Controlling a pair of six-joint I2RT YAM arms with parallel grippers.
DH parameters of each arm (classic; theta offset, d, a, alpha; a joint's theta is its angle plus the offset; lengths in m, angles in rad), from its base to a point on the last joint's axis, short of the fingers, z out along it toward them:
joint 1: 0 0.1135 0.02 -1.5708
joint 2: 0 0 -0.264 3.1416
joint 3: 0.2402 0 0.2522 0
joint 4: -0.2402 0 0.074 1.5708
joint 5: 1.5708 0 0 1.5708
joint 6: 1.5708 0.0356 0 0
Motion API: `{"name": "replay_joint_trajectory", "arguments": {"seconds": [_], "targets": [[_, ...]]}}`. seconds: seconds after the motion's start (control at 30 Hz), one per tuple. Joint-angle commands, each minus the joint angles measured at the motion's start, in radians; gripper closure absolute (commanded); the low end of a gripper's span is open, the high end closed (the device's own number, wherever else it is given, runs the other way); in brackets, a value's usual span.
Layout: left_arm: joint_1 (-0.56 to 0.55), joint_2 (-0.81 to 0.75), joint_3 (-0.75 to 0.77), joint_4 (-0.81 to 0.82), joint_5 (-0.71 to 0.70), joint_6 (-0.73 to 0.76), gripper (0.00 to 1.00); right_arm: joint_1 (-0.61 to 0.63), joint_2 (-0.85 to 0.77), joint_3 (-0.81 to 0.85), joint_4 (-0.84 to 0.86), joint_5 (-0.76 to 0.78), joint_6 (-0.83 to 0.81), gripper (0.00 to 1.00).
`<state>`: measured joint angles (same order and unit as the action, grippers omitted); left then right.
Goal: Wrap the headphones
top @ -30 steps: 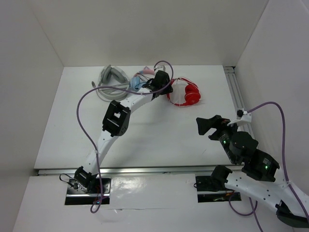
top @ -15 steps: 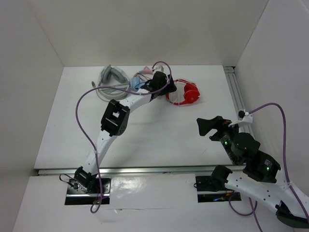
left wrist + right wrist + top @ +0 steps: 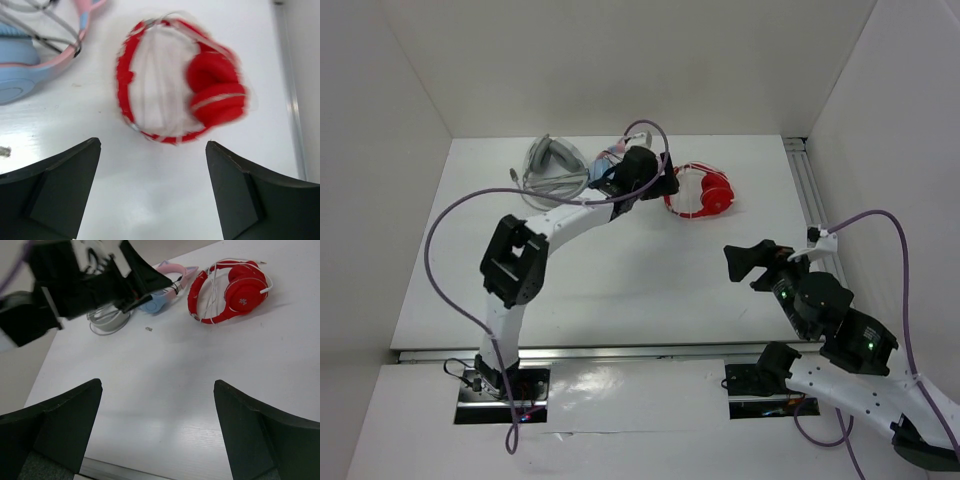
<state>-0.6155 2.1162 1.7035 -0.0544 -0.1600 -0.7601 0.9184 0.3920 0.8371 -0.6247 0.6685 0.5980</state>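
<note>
The headphones (image 3: 705,192) lie flat on the table (image 3: 620,280), toward 2 o'clock from its middle in the top view, with the red headband forming a loop and the two earcups stacked together at the loop's 3 o'clock side. The thin white cable (image 3: 213,295) runs loosely across the inside of the headband and past the earcups; how many turns it makes cannot be told. In the left wrist view the headphones (image 3: 215,95) are blurred and sit at 12 o'clock from the left gripper (image 3: 152,145), whose fingers are spread wide with nothing between them and do not touch the headband. From above, that left gripper (image 3: 667,185) is just beside the headband at its 9 o'clock. At 9 o'clock beyond it lie the light-blue and pink cat-ear headphones (image 3: 605,172), and farther along the same line the grey-white headphones (image 3: 552,170) with their own tangle of cable. A tiny speck (image 3: 149,329) sits on the table near the cat-ear pair. A metal rail (image 3: 810,190) edges the table at 3 o'clock from the red set. The right gripper (image 3: 740,262) hangs well apart at 5 o'clock from the headphones (image 3: 235,290), jaws released and empty, pointing toward them at 11 o'clock.
</note>
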Motion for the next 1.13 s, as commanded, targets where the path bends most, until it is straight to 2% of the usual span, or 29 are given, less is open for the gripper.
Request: {"name": "replay_joint_trajectory", "arguments": {"seconds": [0.0,0.07,0.13,0.17,0.2,0.27,0.3,0.33,0.47,0.5,0.53,0.67,0.8,1.1], "targets": [[-0.104,-0.246,-0.036,-0.042,-0.142,0.117,0.01,-0.004,0.027,0.014,-0.001,0.009,-0.03,0.0],[-0.186,-0.411,-0.092,-0.111,-0.238,0.126,0.01,-0.004,0.027,0.036,-0.001,-0.003,-0.044,0.0],[-0.255,-0.542,-0.229,-0.2,-0.315,0.105,0.01,-0.004,0.027,0.078,-0.056,-0.017,-0.069,0.0],[-0.338,-0.685,-0.281,-0.218,-0.381,0.105,0.01,-0.004,0.042,0.1,-0.087,-0.017,-0.069,0.0],[-0.38,-0.758,-0.379,-0.232,-0.424,0.096,0.01,-0.004,0.051,0.12,-0.11,0.0,-0.06,0.0],[-0.456,-0.898,-0.45,-0.369,-0.498,0.041,0.01,-0.004,0.051,0.163,-0.139,-0.009,-0.06,0.0],[-0.507,-1.032,-0.514,-0.416,-0.507,0.0,0.01,-0.004,0.051,0.163,-0.148,-0.047,-0.069,0.0],[-0.524,-1.099,-0.54,-0.527,-0.507,-0.037,0.01,-0.004,0.051,0.178,-0.148,-0.062,-0.078,0.0],[-0.535,-1.398,-0.637,-0.732,-0.481,-0.178,0.01,-0.004,0.051,0.214,-0.159,-0.113,-0.087,0.0],[-0.535,-1.453,-0.657,-0.831,-0.481,-0.218,0.01,-0.004,0.051,0.214,-0.159,-0.138,-0.087,0.0],[-0.535,-1.557,-0.666,-0.864,-0.481,-0.219,0.01,-0.004,0.042,0.214,-0.17,-0.138,-0.087,0.0],[-0.535,-1.769,-0.694,-0.961,-0.463,-0.232,0.01,-0.004,0.016,0.214,-0.17,-0.162,-0.087,0.0],[-0.535,-1.88,-0.74,-0.944,-0.438,-0.214,0.01,-0.004,0.007,0.235,-0.208,-0.162,-0.087,0.0],[-0.535,-1.908,-0.769,-0.914,-0.434,-0.2,0.01,-0.004,0.001,0.235,-0.227,-0.15,-0.076,0.0]]}}
